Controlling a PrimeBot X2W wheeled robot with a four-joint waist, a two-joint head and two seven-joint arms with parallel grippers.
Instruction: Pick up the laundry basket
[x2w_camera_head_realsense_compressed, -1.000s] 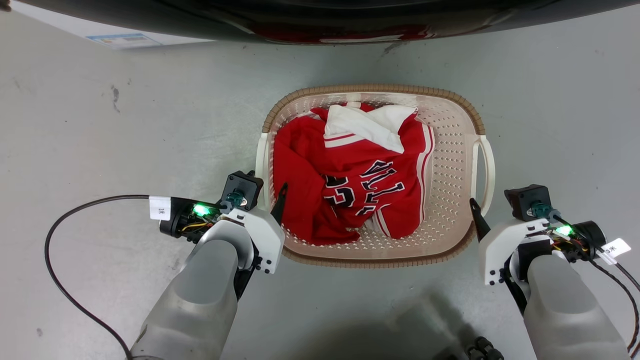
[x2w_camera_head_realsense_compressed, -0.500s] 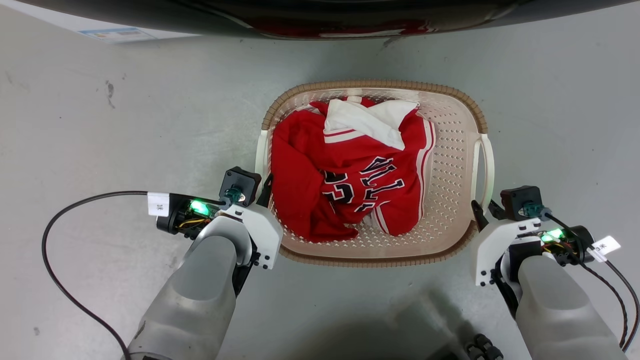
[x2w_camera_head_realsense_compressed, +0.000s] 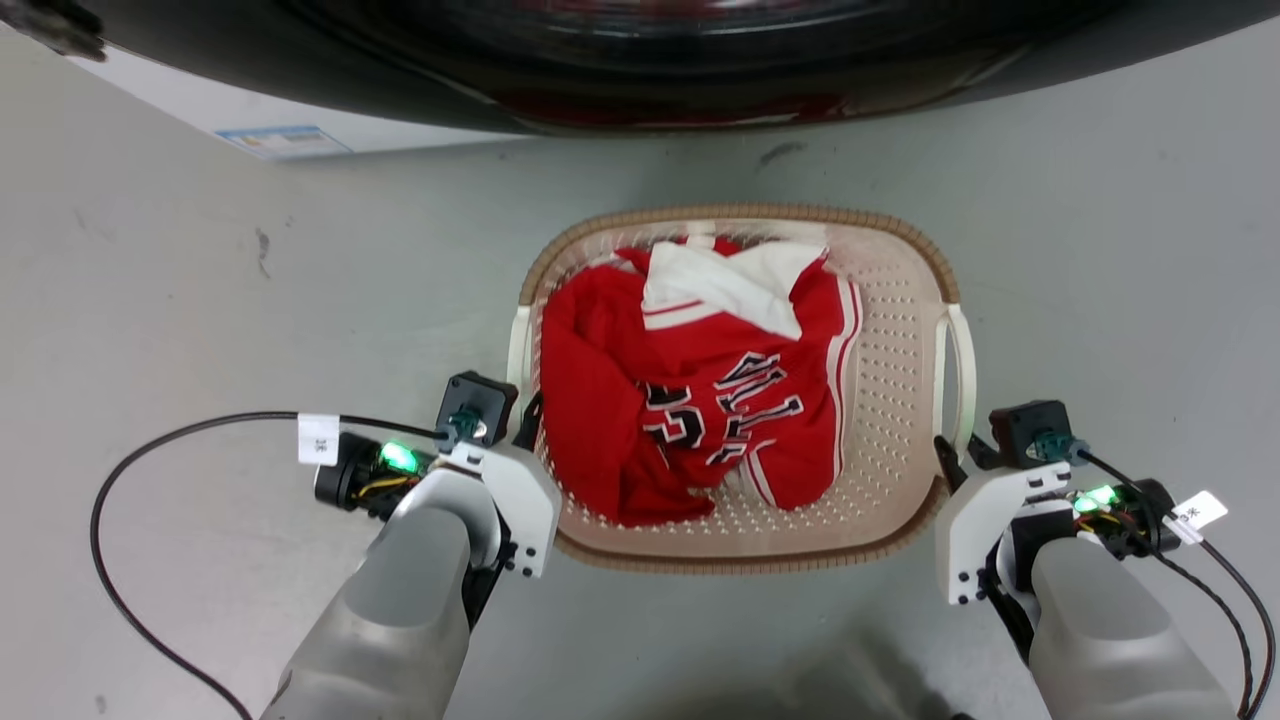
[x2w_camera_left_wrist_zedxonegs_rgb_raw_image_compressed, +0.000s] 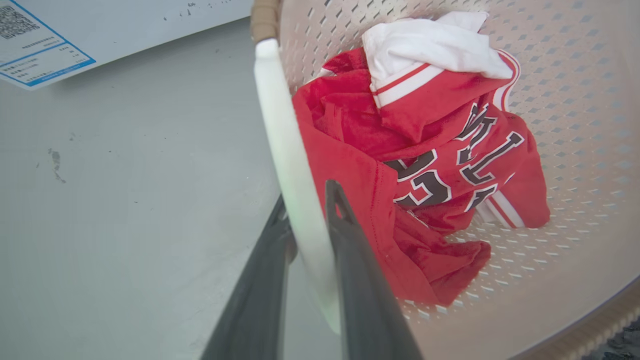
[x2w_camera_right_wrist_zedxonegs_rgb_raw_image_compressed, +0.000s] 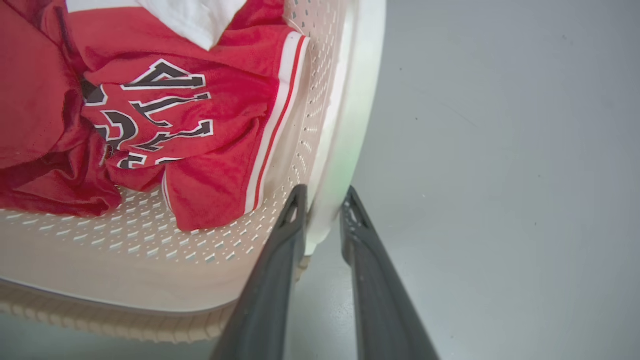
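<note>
1. The laundry basket (x2w_camera_head_realsense_compressed: 742, 213) is lying at 6 o'clock from the washer (x2w_camera_head_realsense_compressed: 640, 60).
2. The left pincer (x2w_camera_left_wrist_zedxonegs_rgb_raw_image_compressed: 309, 200) is clamping its 9 o'clock handle (x2w_camera_left_wrist_zedxonegs_rgb_raw_image_compressed: 280, 115).
3. The right pincer (x2w_camera_right_wrist_zedxonegs_rgb_raw_image_compressed: 324, 197) is clamping its 3 o'clock handle (x2w_camera_right_wrist_zedxonegs_rgb_raw_image_compressed: 362, 90)

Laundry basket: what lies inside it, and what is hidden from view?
Inside the laundry basket lies a crumpled red jersey with a white cloth on top. Whatever is beneath them is covered.

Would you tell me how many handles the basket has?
2: the left handle, held in the left gripper, and the right handle, held in the right gripper.
</note>
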